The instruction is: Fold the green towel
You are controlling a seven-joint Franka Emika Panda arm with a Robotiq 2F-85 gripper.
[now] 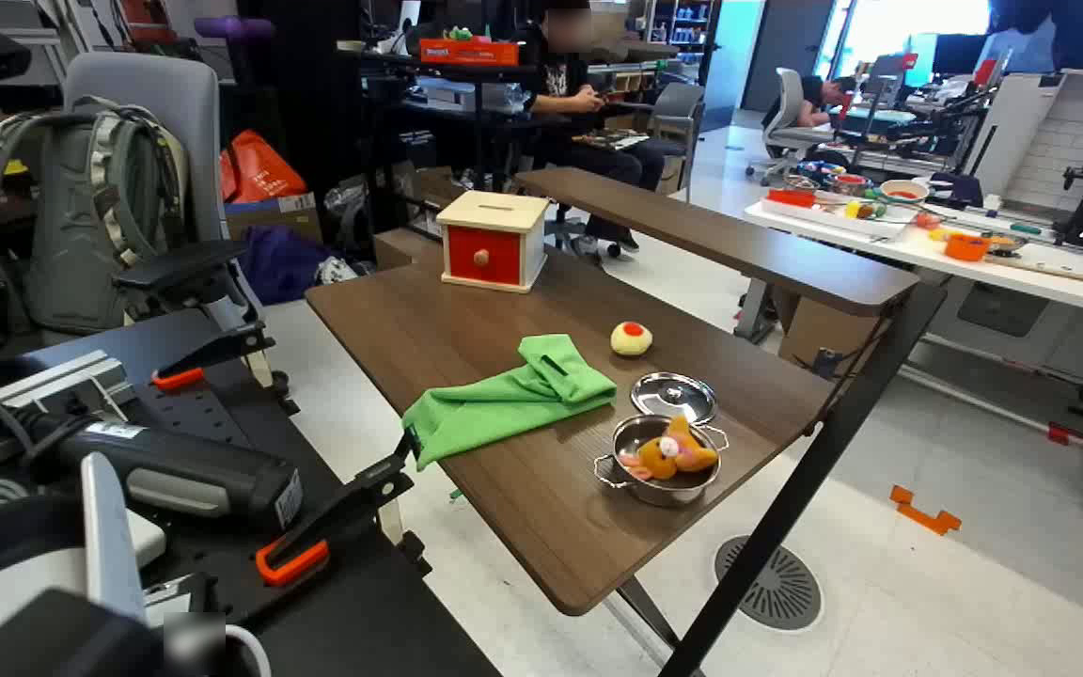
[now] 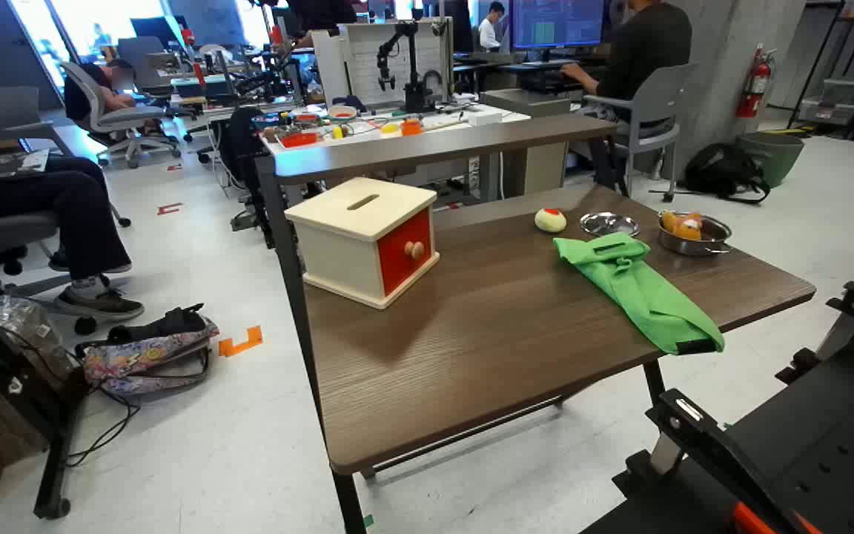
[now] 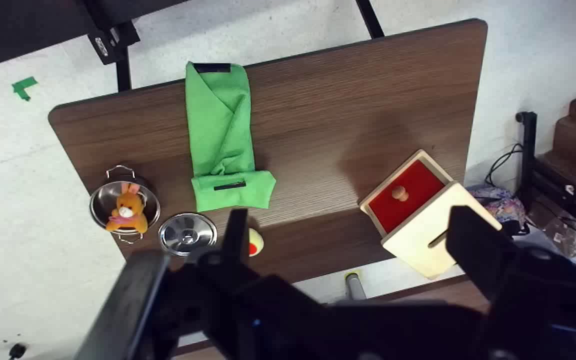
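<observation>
The green towel lies on the brown table as a long, rumpled strip, in both exterior views [image 1: 504, 404] [image 2: 653, 297] and in the wrist view [image 3: 208, 120]. One end, with a dark patch, hangs slightly over the table edge. The opposite end is folded across itself as a wider flap with a dark mark. My gripper [image 3: 352, 211] shows only in the wrist view. Its fingers are wide apart with nothing between them. It is above the table, apart from the towel, which lies beyond the left finger. Neither exterior view shows the gripper.
A wooden box [image 2: 360, 222] with a red drawer stands at one table end. A pale ball [image 1: 631, 341], a metal lid [image 1: 675, 395] and a metal pot [image 1: 664, 491] holding an orange plush toy [image 1: 673, 451] are near the towel. A raised shelf [image 1: 720, 230] runs along one long side.
</observation>
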